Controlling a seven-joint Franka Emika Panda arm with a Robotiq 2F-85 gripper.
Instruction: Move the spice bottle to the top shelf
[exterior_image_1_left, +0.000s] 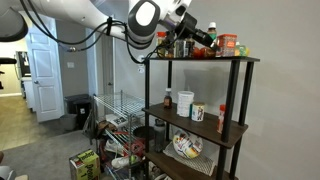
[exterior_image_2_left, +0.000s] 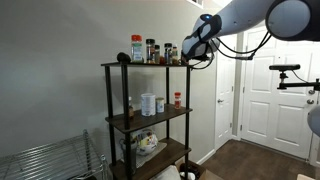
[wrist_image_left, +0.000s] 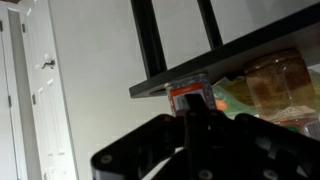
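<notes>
Spice bottle stands by the top shelf end edge, open air beyond; arm reaches level, claw pinched shut, empty, just beside it

Plain pale walls are enclosing the room in both exterior views. A white panelled door is standing at the far side, with a small wall switch beside it and a dark bin sitting near its foot. A chrome wire rack is standing against the wall. Elsewhere, another white panelled door is standing over dark wood flooring. Even, soft light is falling throughout.
</notes>
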